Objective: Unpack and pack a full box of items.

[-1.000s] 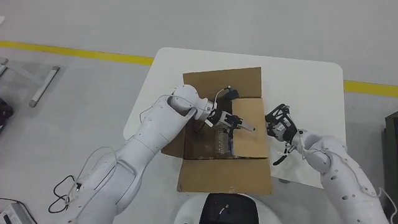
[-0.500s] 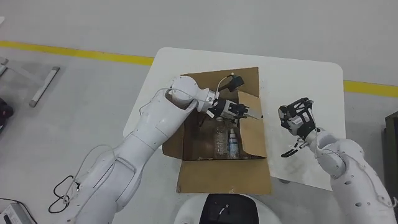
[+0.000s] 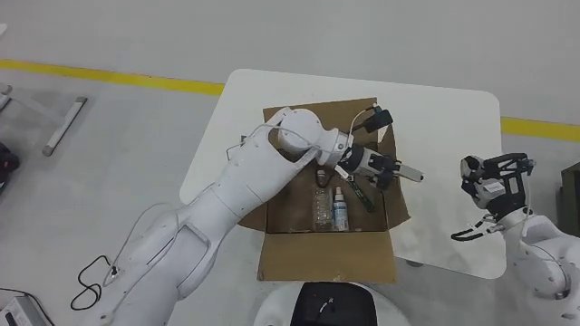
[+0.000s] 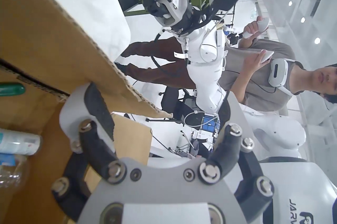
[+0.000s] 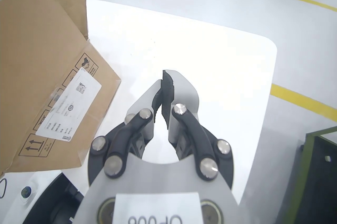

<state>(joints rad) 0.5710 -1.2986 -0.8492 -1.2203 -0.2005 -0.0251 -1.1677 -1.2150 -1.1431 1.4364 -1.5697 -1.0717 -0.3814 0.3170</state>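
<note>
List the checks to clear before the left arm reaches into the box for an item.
1. Flaps of the brown cardboard box open: ok.
2. Left gripper open, empty: ok.
3. Right gripper shut, empty, over the white table, away from the box: ok.
4. Clear plastic bottle, white bottle and green rod-shaped item lie uncovered inside: ok.
5. Left gripper clear of the side flap's edge: cannot tell; the edge runs close by one finger.
</note>
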